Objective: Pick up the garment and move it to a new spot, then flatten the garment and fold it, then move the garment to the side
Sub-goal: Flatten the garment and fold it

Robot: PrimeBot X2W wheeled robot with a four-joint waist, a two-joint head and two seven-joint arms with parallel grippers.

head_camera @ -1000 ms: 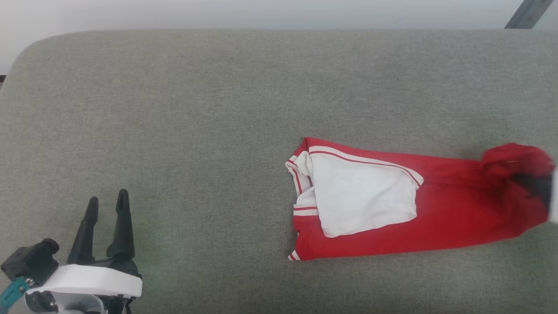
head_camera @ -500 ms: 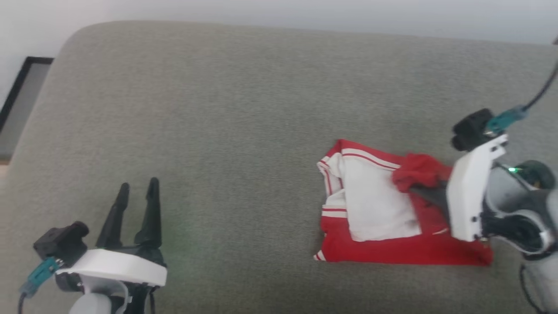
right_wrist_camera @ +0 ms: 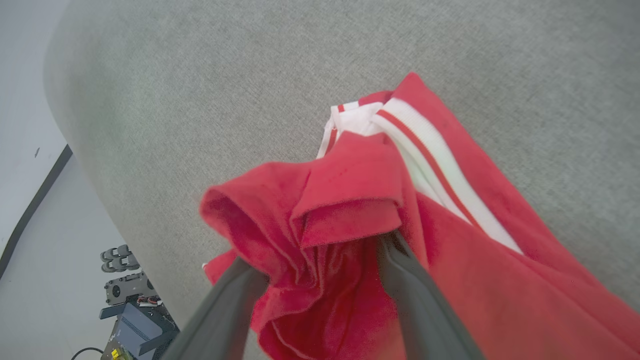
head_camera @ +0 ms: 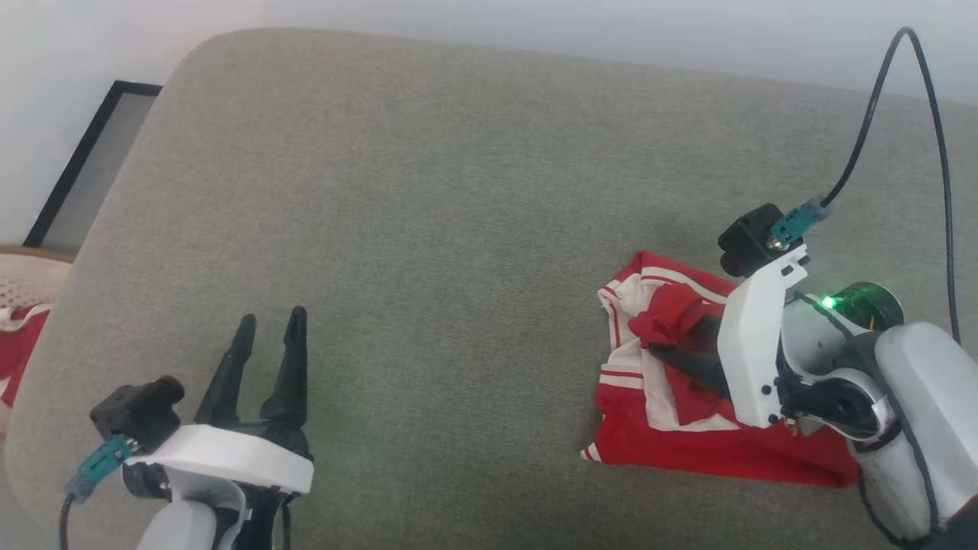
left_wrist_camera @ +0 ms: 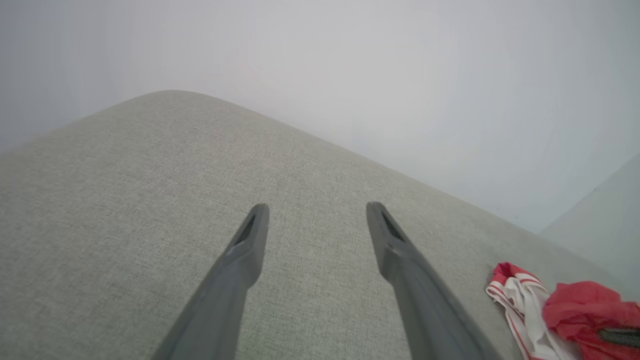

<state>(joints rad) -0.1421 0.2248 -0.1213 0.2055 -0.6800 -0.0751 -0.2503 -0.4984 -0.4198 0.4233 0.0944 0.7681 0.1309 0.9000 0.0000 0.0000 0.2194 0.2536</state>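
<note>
Right wrist view, crumpled red garment (right_wrist_camera: 500,270), white striped trim, right gripper (right_wrist_camera: 318,252) spread around it, left gripper (left_wrist_camera: 317,207) spread

The left pincer (head_camera: 273,315) and the right pincer (head_camera: 672,336) are each showing two long, dark, tapering fingers that are looking grey close up. A curved white plate (head_camera: 221,466) is capping each wrist and carrying a small black camera box (head_camera: 137,409) with a teal plug (head_camera: 99,462). A thin black cable (head_camera: 936,153) is running from the right plug. A green light (head_camera: 827,302) is glowing on the right arm's dark joint. Pale grey shells (head_camera: 917,412) are covering the forearms.
</note>
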